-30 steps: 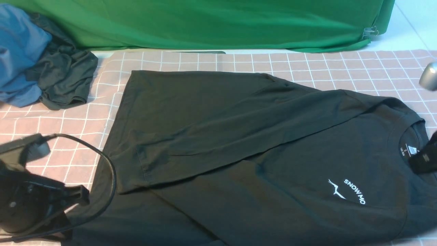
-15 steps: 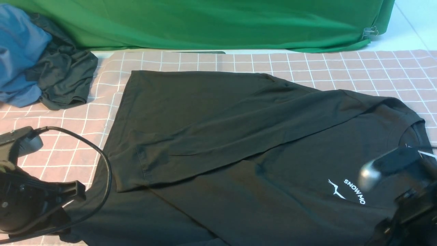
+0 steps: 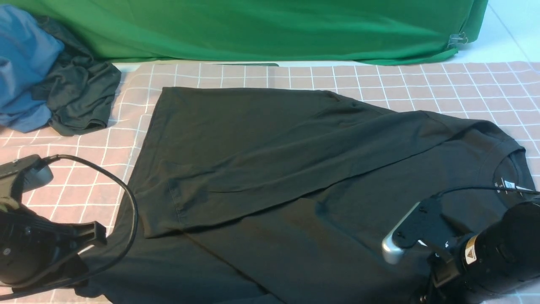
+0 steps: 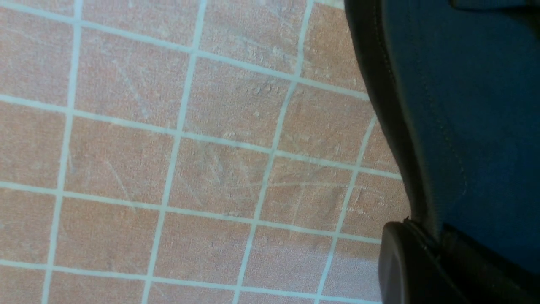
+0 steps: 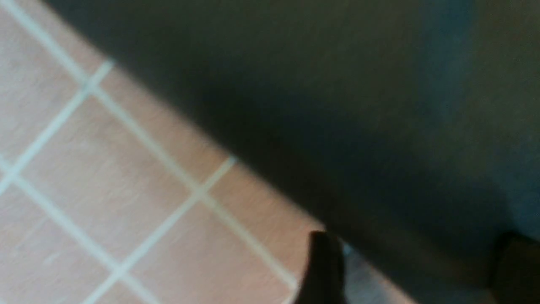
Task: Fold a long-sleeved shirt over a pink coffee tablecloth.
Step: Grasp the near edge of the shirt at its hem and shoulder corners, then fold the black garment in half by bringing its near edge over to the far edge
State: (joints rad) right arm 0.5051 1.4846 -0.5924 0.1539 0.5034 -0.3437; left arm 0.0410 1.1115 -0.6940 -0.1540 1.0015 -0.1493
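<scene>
Clutter: blue garment (image 3: 21, 63) and grey-green garment (image 3: 80, 97) near shirt (image 3: 274, 169); green cloth (image 3: 261, 29) behind.

The front view looks forward and down from the robot's own side. It takes in part of the pink coffee tablecloth (image 3: 422, 84), the long-sleeved shirt (image 3: 274, 169) spread on it, and the green cloth (image 3: 253, 29) along the far edge. The left arm (image 3: 33, 249) and right arm (image 3: 498, 253), which carry the wrist cameras, sit in its near corners. The left wrist view faces down, very near the tablecloth beside the shirt's edge. The right wrist view, equally near and blurred, faces down at another stretch of that edge. All three views share shirt and tablecloth.
</scene>
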